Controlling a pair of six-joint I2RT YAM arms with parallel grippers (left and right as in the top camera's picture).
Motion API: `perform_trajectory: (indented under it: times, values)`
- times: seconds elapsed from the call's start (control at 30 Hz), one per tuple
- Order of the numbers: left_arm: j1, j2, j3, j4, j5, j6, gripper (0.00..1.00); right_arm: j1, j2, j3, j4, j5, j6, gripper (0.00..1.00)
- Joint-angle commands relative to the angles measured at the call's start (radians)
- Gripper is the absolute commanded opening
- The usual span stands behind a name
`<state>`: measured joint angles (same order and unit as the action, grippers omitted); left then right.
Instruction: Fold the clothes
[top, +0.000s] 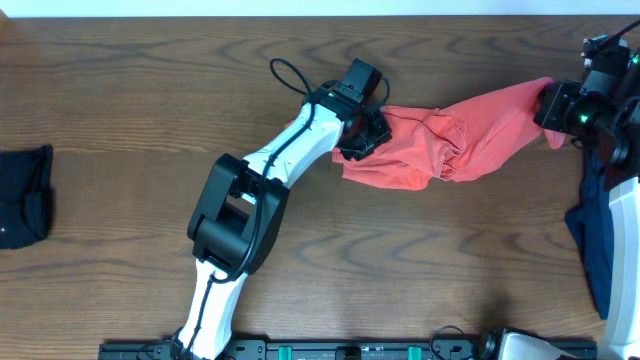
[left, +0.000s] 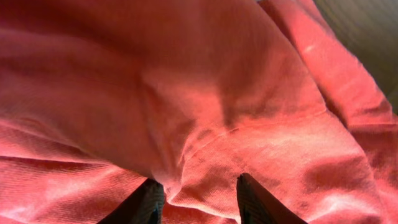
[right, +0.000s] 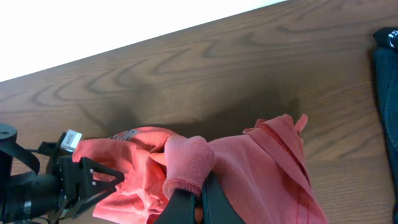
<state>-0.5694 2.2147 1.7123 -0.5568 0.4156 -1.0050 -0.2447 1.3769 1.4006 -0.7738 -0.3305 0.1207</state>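
While holding left pincer part open over bunched coral T-shirt at centre and pinching it with right pincer at upper right, risks losing thin right-end hold if pulled apart hard.

worktop: brown wood grain | far edge: bright white strip | near edge: black rail | light: even, soft shadows

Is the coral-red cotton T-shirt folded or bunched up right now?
Bunched, not folded: the coral-red T-shirt is a crumpled, wrinkled strip running from the left claw to the right claw.
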Motion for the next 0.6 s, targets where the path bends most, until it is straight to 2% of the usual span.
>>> perform_trajectory:
  times: [0.0,0.07,0.13,0.17,0.23,0.27,0.57]
  values:
    - [-0.011,0.037,-0.001,-0.004,-0.008,0.009,0.41,-0.003,-0.018,0.006,-0.002,-0.018,-0.011,0.01]
    - [-0.011,0.041,-0.001,-0.001,-0.009,0.009,0.41,-0.003,-0.018,0.006,-0.003,-0.018,-0.011,0.01]
    - [-0.01,0.041,-0.001,0.006,-0.01,0.009,0.34,-0.003,-0.018,0.006,-0.003,-0.018,-0.014,0.01]
    - [-0.01,0.041,-0.001,0.01,-0.013,0.01,0.27,-0.003,-0.018,0.006,-0.003,-0.018,-0.014,0.01]
    - [-0.01,0.041,-0.001,0.013,-0.025,0.01,0.19,-0.003,-0.018,0.006,-0.004,-0.018,-0.014,0.01]
    - [-0.01,0.041,-0.001,0.013,-0.032,0.012,0.06,-0.003,-0.018,0.006,-0.006,-0.018,-0.014,0.01]
    - [0.048,-0.02,0.024,-0.005,-0.077,0.17,0.06,-0.003,-0.019,0.006,-0.008,-0.016,-0.048,0.01]
